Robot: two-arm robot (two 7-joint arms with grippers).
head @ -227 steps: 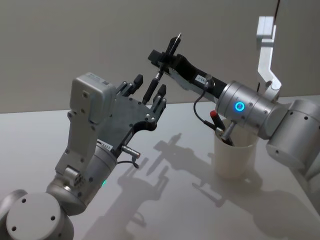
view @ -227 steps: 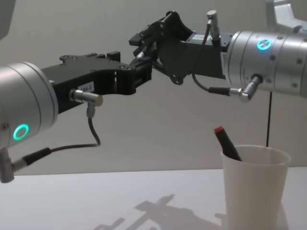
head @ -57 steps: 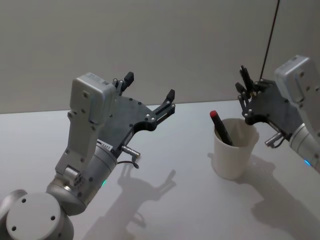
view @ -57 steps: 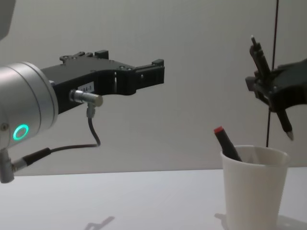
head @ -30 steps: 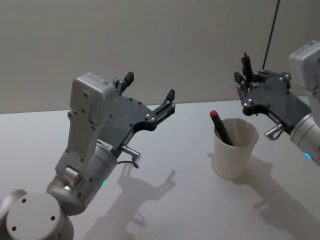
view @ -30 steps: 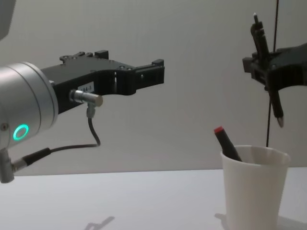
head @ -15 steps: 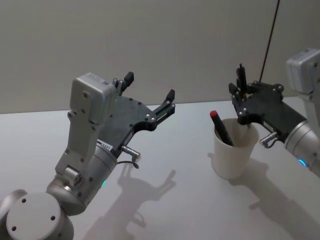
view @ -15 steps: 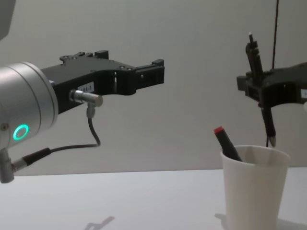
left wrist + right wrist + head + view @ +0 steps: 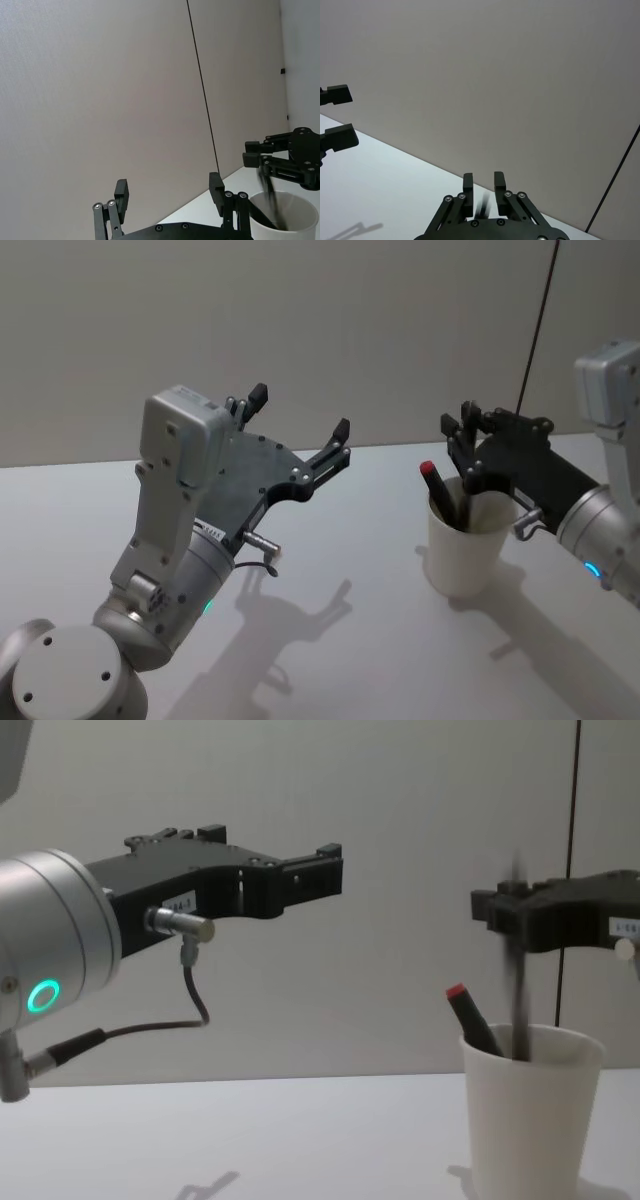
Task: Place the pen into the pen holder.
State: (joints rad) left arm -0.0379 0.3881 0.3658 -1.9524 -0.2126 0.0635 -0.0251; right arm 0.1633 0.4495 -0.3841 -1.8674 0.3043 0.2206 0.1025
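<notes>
The pen holder [image 9: 468,552], a white paper cup [image 9: 530,1120], stands on the table at the right. My right gripper [image 9: 458,435] hovers just above its rim, fingers open [image 9: 483,181]. The dark pen [image 9: 519,1000] is a blurred vertical streak between those fingers, its lower end inside the cup; it also streaks into the cup in the left wrist view [image 9: 270,192]. A red-capped marker [image 9: 432,476] leans in the cup too [image 9: 462,1005]. My left gripper [image 9: 300,410] is held high at the left, open and empty [image 9: 168,186].
The white table [image 9: 350,540] runs between the two arms, bare but for shadows. A plain grey wall [image 9: 330,320] with a thin dark vertical seam [image 9: 535,310] stands right behind the cup.
My right gripper has sunk and shifted left over the cup. Its fingers have let go, and the pen, held upright before, now drops into the cup. The left arm is unmoved.
</notes>
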